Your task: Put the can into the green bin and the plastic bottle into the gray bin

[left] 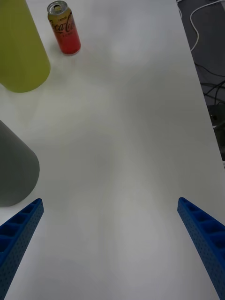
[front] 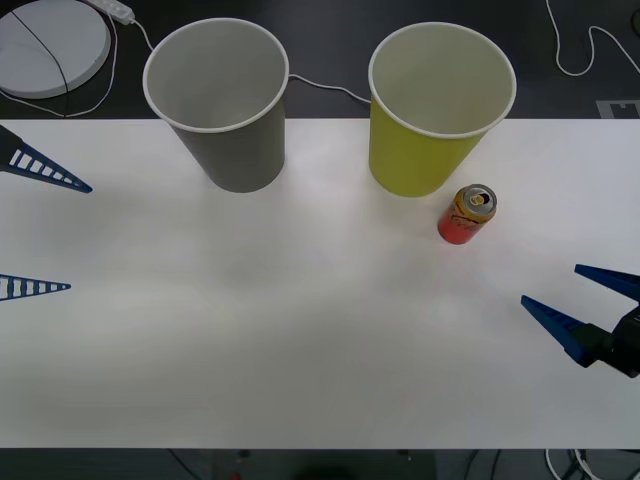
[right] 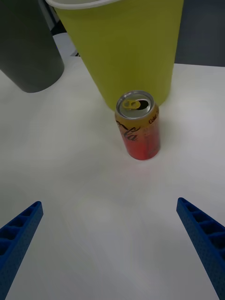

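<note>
The can (front: 467, 214), red with a gold top, stands upright on the white table (front: 300, 340), just in front and to the right of the green bin (front: 440, 115). The gray bin (front: 220, 105) stands to the left of the green one. My right gripper (front: 550, 284) is open near the table's right side, short of the can. In the right wrist view, the can (right: 138, 126) stands ahead of the open right gripper (right: 108, 202), close against the green bin (right: 126, 47). My left gripper (front: 80, 238) hangs open at the left edge, holding nothing. The plastic bottle is out of view.
A white round disc (front: 45, 45) and a white cable (front: 585, 55) lie on the dark surface behind the table. The left wrist view has the can (left: 64, 28), green bin (left: 21, 51) and gray bin (left: 14, 168), with cables (left: 206, 70) past the table edge.
</note>
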Action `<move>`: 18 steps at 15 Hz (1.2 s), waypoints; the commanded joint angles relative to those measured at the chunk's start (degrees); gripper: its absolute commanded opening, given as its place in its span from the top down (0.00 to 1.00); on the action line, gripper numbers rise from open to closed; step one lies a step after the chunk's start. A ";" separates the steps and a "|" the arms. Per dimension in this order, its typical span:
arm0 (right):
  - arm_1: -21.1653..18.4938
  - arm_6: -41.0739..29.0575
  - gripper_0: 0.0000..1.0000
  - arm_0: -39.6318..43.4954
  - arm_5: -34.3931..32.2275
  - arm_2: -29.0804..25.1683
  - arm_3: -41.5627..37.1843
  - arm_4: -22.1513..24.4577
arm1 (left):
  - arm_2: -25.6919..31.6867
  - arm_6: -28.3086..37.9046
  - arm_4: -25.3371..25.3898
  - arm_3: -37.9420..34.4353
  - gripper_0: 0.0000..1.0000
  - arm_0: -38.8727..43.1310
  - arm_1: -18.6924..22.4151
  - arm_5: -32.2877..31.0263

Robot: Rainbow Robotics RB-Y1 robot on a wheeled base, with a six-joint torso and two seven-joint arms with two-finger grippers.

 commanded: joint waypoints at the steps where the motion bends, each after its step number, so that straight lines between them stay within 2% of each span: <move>1: -2.81 -5.39 0.00 -1.26 8.09 4.85 -1.74 0.26 | 0.00 0.00 -0.01 0.00 0.00 0.00 0.00 0.00; 4: -5.00 -6.44 0.00 -5.13 17.31 12.15 -2.89 1.40 | 0.00 0.00 -0.01 0.00 0.00 0.00 0.00 0.00; 7: -6.50 -13.47 0.00 -12.60 29.09 24.01 -2.45 9.14 | 0.00 0.00 -0.01 0.00 0.00 0.00 0.00 0.00; 10: -8.61 -21.12 0.00 -23.41 41.57 40.36 0.28 18.45 | 0.00 0.00 -0.01 0.00 0.00 0.00 0.00 0.00; 12: -8.34 -25.25 0.00 -30.88 47.28 50.11 3.97 23.82 | 0.00 0.00 -0.01 0.00 0.00 0.00 0.00 0.00; 14: -7.99 -29.29 0.00 -36.86 50.98 57.50 7.84 27.77 | 0.00 0.00 -0.01 0.00 0.00 0.00 0.00 0.00; 18: -4.65 -34.74 0.00 -46.18 56.60 68.39 15.48 32.16 | 0.00 0.00 -0.01 0.00 0.00 0.00 0.00 0.00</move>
